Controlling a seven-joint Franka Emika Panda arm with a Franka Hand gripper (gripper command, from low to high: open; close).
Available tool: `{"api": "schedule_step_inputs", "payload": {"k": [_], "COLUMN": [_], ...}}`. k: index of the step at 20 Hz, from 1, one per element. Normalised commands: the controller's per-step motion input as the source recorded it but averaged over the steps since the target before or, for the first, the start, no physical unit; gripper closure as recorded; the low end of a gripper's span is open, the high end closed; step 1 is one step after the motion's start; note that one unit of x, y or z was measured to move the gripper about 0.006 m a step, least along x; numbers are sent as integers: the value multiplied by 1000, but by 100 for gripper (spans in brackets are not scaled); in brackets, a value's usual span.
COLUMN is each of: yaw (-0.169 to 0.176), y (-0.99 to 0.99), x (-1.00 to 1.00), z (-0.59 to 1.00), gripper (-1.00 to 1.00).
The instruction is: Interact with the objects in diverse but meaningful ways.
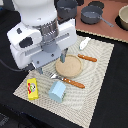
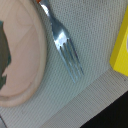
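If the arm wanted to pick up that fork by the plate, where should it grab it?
Probably the brown handle of the fork, coming from straight above. It lies flat on the mat, and the handle points away from the plate, with open mat on both sides for the fingers.

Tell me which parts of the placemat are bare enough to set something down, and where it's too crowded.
Free: the placemat strip toward the exterior view's right, beyond the round plate and fork, down to the near corner. Also a small patch between the yellow pack and the blue box. Crowded: around the plate, with the fork, the brown-handled utensil and the gripper overhead.
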Motion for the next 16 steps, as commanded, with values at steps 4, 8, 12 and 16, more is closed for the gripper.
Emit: {"api": "schedule_step_inputs", "payload": {"k": [4, 8, 12, 16], "yaw": [50, 40, 90, 78], "y": [-511, -513, -384, -471], "x": [404, 429, 173, 247], "z": [265, 281, 184, 154], "gripper": [-100, -100, -100, -100]}}
